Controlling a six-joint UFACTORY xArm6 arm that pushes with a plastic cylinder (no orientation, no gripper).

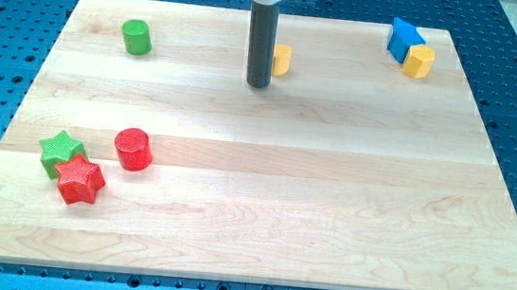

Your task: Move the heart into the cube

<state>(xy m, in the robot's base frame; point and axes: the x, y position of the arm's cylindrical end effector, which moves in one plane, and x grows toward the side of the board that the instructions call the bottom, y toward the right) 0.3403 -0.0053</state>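
Observation:
A yellow block (283,60), probably the heart, sits near the view's top centre, its left part hidden behind my rod. My tip (258,85) rests on the board just left of it and slightly below, touching or almost touching it. The blue cube (403,38) lies at the view's top right. A second yellow block (420,62), with flat sides like a hexagon, touches the cube's lower right side.
A green cylinder (137,37) stands at the top left. At the lower left are a red cylinder (132,149), a green star (61,152) and a red star (80,180) touching the green one. The wooden board (280,214) lies on a blue perforated table.

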